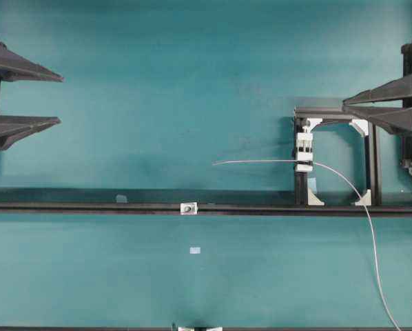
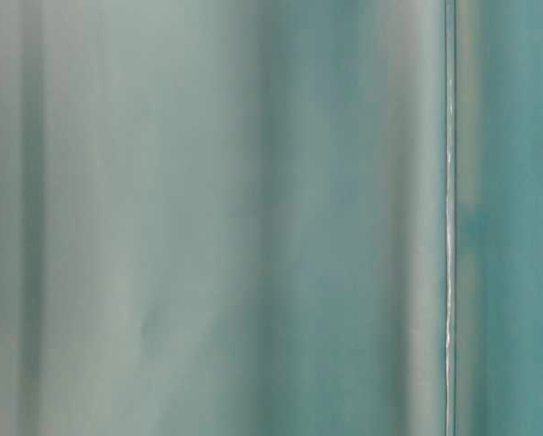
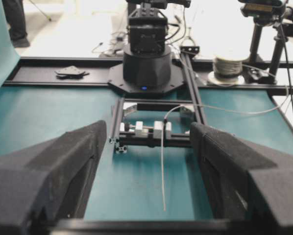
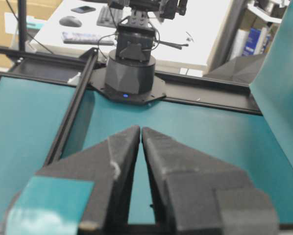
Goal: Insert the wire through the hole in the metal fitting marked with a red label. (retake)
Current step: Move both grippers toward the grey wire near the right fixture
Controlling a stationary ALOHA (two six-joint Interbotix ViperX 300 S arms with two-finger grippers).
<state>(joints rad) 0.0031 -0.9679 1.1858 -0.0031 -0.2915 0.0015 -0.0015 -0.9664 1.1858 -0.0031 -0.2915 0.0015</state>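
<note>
The wire (image 1: 261,162) is seen held in the white clip block (image 1: 304,152) on the black frame (image 1: 335,157) at the right of the overhead view. Its free end is pointed left, level, ending over bare teal desk (image 1: 158,103) near the middle. From the clip it is curved right and down, across the black rail (image 1: 89,206), and run off the bottom edge. In the left wrist view the wire (image 3: 162,171) is seen hanging straight toward the camera from the clip block (image 3: 154,131).

The metal fitting (image 1: 189,208) is seated on the black rail, left of and below the wire tip, apart from it. The hole (image 1: 188,207) is seen as a dark spot at its centre. A red label cannot be made out. A small pale tape mark (image 1: 195,250) is placed on the desk below the fitting.

The left hand (image 1: 58,100) is parked at the left edge, fingers (image 3: 53,166) wide apart, nothing between them. The right hand (image 1: 347,105) is parked at the right edge beside the frame top; its fingers (image 4: 117,156) are almost together at the tips, with nothing gripped.

Open desk is left between the two hands, above the rail. The table-level view is blurred; nothing is readable.
</note>
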